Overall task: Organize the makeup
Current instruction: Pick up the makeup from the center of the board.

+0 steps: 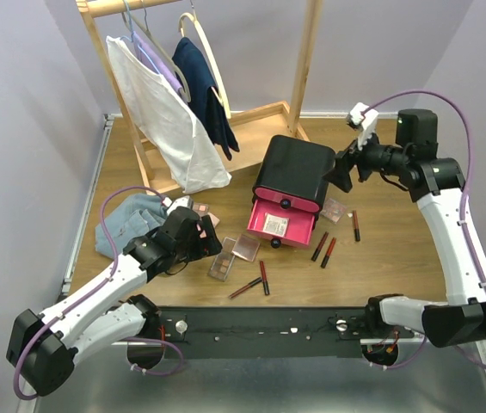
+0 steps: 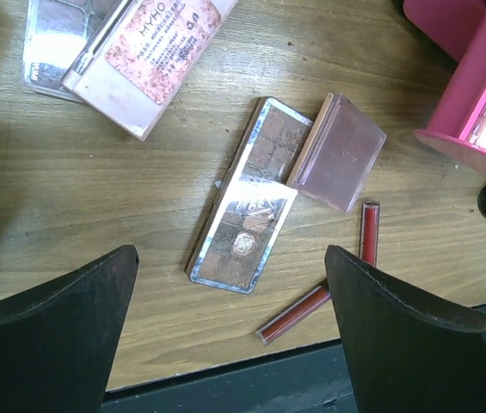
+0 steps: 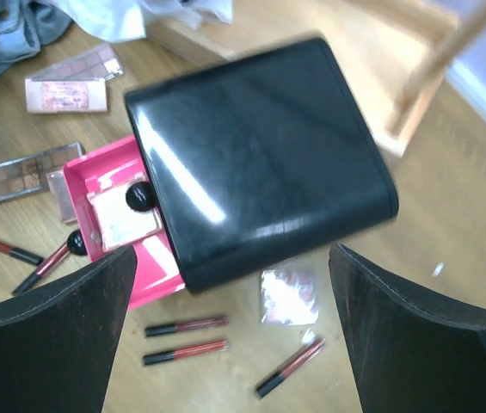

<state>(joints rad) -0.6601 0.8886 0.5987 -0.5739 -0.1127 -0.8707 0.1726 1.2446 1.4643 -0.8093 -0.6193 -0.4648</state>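
Note:
My left gripper (image 1: 201,238) is open and empty, above a long eyeshadow palette (image 2: 243,215) lying against a small brown case (image 2: 341,151). Two lip tubes (image 2: 294,314) lie just in front of them by the table edge. My right gripper (image 1: 342,170) is open and empty, raised beside the black drawer box (image 1: 292,172). Below it lie a clear square blush case (image 3: 287,295) and three lip tubes (image 3: 187,337). The pink drawer (image 3: 109,215) is pulled out and holds a pale flat case.
A boxed palette (image 2: 152,56) and another palette lie beside the blue cloth (image 1: 126,219). A wooden clothes rack (image 1: 225,112) with hanging garments stands at the back. The black rail (image 1: 260,325) runs along the near table edge.

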